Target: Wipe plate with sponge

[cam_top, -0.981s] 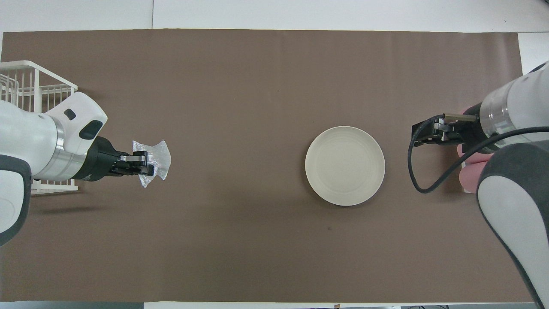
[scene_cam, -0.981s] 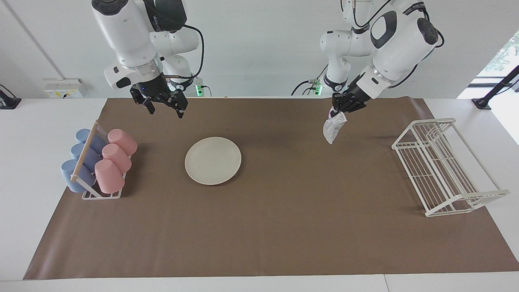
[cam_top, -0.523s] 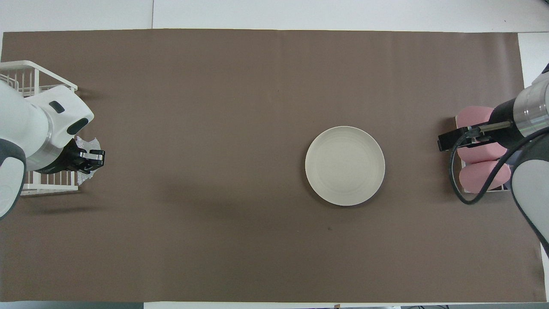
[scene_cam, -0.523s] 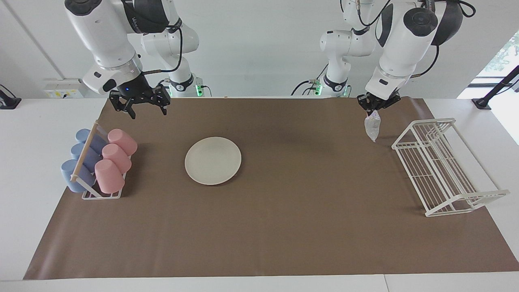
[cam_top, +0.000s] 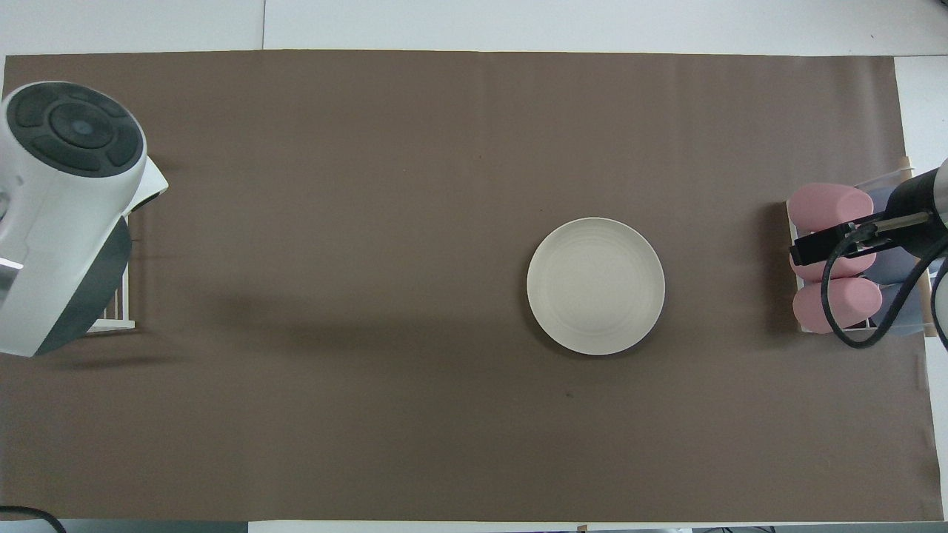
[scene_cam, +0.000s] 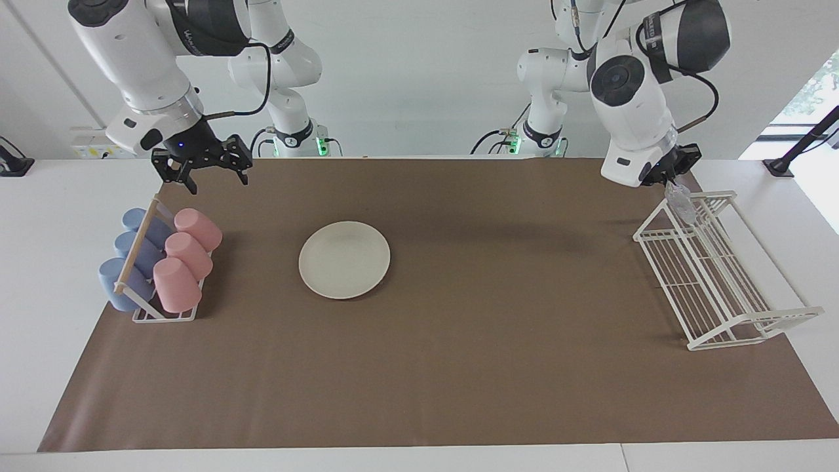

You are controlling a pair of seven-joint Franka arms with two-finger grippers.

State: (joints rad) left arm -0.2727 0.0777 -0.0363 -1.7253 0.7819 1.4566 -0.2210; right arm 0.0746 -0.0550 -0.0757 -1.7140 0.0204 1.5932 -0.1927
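The cream-white plate (scene_cam: 344, 259) lies flat on the brown mat, toward the right arm's end; it also shows in the overhead view (cam_top: 595, 286). My left gripper (scene_cam: 671, 178) is raised over the wire dish rack's end nearest the robots and is shut on the silvery sponge (scene_cam: 679, 198), which hangs below it. In the overhead view the left arm hides both. My right gripper (scene_cam: 216, 181) is open and empty, up in the air over the mat's corner by the cup rack; in the overhead view it (cam_top: 812, 247) lies over the pink cups.
A cup rack (scene_cam: 145, 263) with pink and blue cups lying on their sides stands at the right arm's end. A white wire dish rack (scene_cam: 718, 275) stands at the left arm's end. A brown mat (scene_cam: 459, 367) covers the table.
My left gripper has swung with the sponge away from the mat's middle to over the wire dish rack. My right gripper has moved away from the plate toward the cup rack.
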